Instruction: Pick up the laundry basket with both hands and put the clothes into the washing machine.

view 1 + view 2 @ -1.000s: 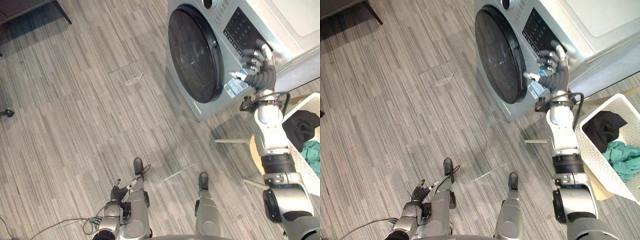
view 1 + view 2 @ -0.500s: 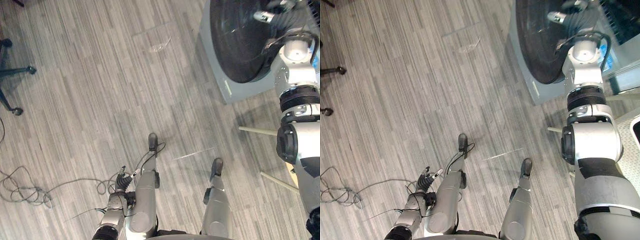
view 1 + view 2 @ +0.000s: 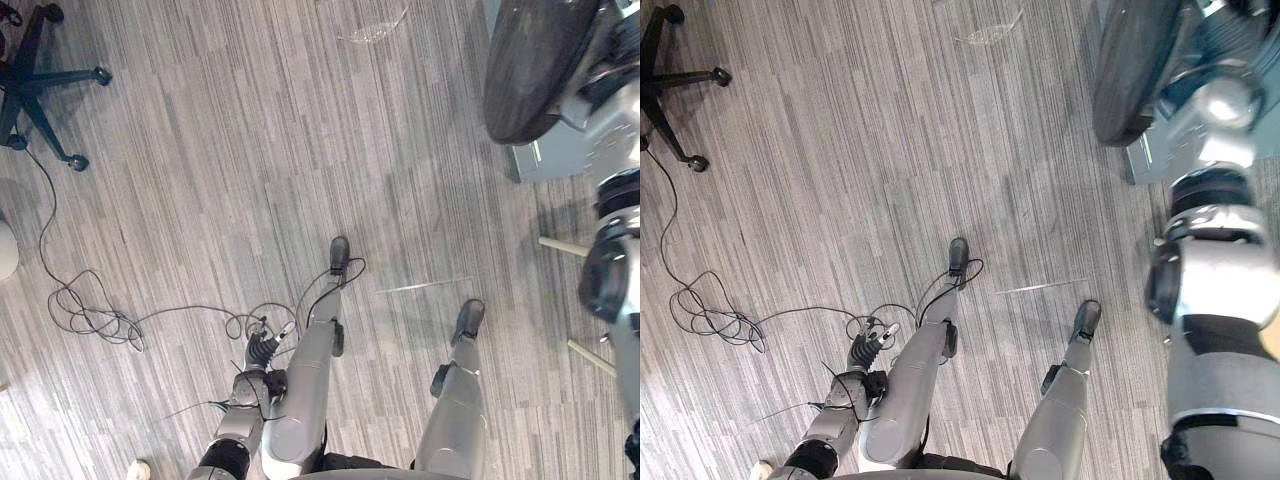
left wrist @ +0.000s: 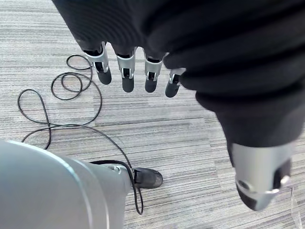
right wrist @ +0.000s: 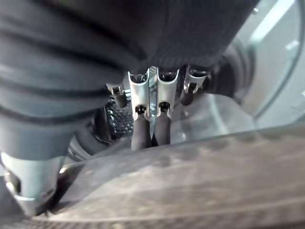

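The washing machine's round dark door (image 3: 535,65) stands swung out from the grey machine front (image 3: 560,155) at the upper right. My right arm reaches up to it along the right edge. In the right wrist view my right hand (image 5: 147,105) has its fingers hooked over the rim of the door (image 5: 190,181), with the thumb low beside it. My left hand (image 3: 262,352) hangs low at my left side above the floor. Its fingers (image 4: 124,71) are straight and hold nothing.
An office chair's black wheeled base (image 3: 40,80) stands at the upper left. A thin black cord (image 3: 85,305) lies in loops on the striped grey floor at the left. Two pale wooden legs (image 3: 562,246) jut out at the right, below the machine.
The camera has tilted down and toward the left, so the machine slid to the upper right. The door has swung outward with my right hand on it. The left hand stays hanging.
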